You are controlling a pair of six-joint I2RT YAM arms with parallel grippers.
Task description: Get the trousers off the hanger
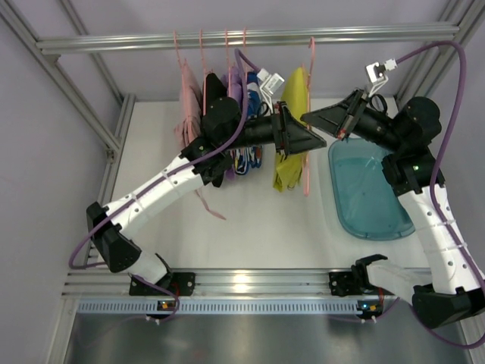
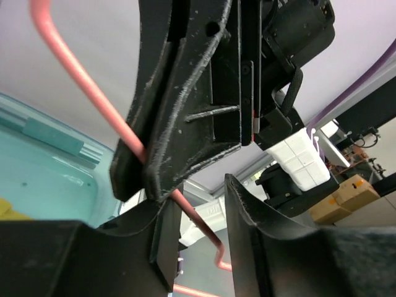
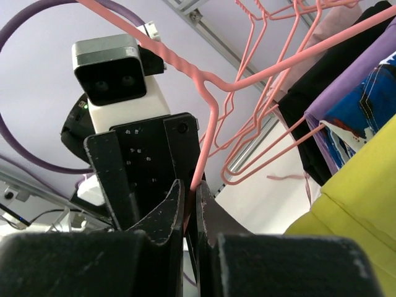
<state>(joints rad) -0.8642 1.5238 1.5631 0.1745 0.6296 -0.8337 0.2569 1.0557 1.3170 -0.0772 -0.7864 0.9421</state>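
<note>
Inside the aluminium frame, the white table takes up most of the floor, and a metal rail runs across its far side. The left arm stretches from the near left corner up to the middle, and the right arm bends in from the near right, so the two meet under the rail. A teal tray lies on the table right of centre, below the right arm's wrist. Several garments hang from the rail on pink wire hangers: a pale pink one furthest left, then black, purple and a blue print. The yellow-green trousers hang at the right end of that row, draped over the hanger, which hooks on the rail. The right gripper points left at the hanger, its fingers pressed together on the pink wire just below a bend. The left gripper sits close against it from the other side, fingers partway apart, a narrow gap with the same wire passing through it; I cannot tell whether they touch it.
</note>
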